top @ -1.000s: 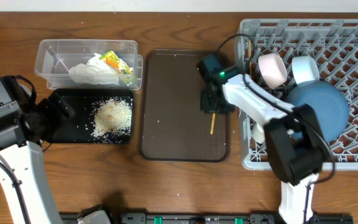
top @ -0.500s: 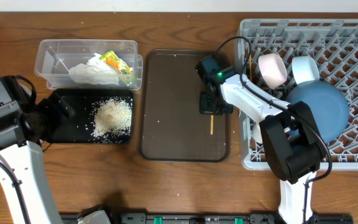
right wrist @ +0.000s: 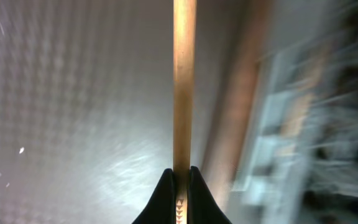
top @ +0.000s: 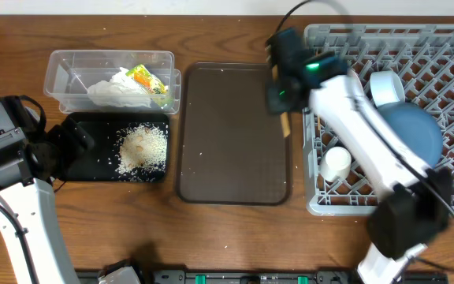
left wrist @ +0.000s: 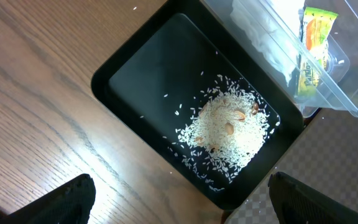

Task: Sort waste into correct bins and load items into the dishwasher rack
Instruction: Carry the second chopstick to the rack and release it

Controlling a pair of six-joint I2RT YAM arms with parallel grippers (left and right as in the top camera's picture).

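My right gripper (top: pixel 281 96) is shut on a wooden chopstick (top: pixel 285 126) and holds it in the air between the brown serving tray (top: pixel 231 170) and the left edge of the grey dishwasher rack (top: pixel 448 47). In the right wrist view the chopstick (right wrist: pixel 184 93) runs straight up from the shut jaws (right wrist: pixel 180 180). The rack holds a dark blue plate (top: pixel 407 140), a pale bowl (top: pixel 386 87) and a small white cup (top: pixel 337 164). The clear tub (top: pixel 69 67) holds the white tissue (top: pixel 115 91) and the snack wrapper (top: pixel 148 80). The black tray (top: pixel 93 162) holds rice crumbs (top: pixel 143 147). My left gripper (left wrist: pixel 179 199) is open beside it.
The brown serving tray lies between the bins and the rack, with only a few crumbs on it. My right arm covers part of the rack's left side. The rack shows blurred on the right of the right wrist view (right wrist: pixel 303 124).
My right gripper has lifted the chopstick off the brown tray and swung up and to the right, to the rack's left edge. The left arm has not moved.
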